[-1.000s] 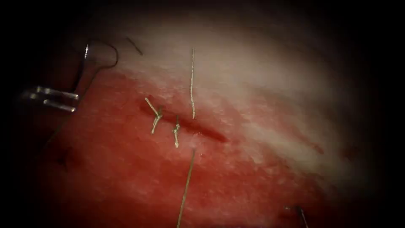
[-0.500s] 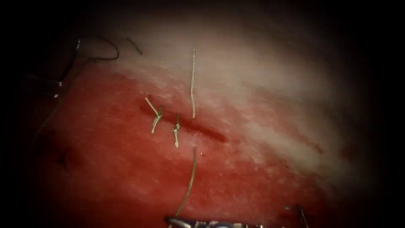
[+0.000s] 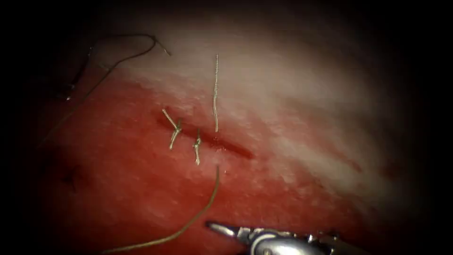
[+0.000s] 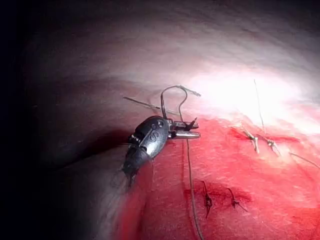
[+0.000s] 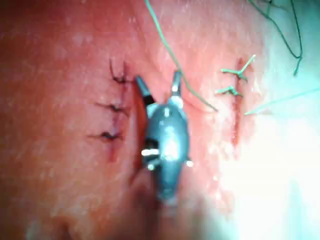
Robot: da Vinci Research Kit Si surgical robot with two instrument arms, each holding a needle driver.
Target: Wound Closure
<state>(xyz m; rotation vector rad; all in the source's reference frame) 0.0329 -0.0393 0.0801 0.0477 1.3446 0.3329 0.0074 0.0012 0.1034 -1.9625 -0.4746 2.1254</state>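
endoscope view: two knotted stitches [image 3: 172,130] are seen across the left end of the cut [image 3: 236,150], their short ends trimmed. a third pass of thread [image 3: 188,226] is laid but not tied. one strand stands up from the cut toward the pale far edge of the tissue [image 3: 306,118], and the other leaves the near lip and curves off toward the near left corner. the right half of the cut is left open, so the closure is judged under halfway done. the right tool [image 3: 212,225] is seen low at the near edge, close to that strand but apart from it. the surface is wet with red fluid [image 3: 141,189] and likely slippery. ample free room is offered to the right of the cut.

left wrist view: the left tool [image 4: 192,129] is seen with its jaws closed on the needle [image 4: 167,95], gripped near one end of its curve as far as can be told. the needle is held above the tissue, not in it, well left of the cut. thread trails down from the jaws.

right wrist view: the right tool's jaws are spread apart and nothing is held. the thread is passed just beside one jaw without being gripped. three older dark stitches [image 5: 114,106] are seen beside the tool.
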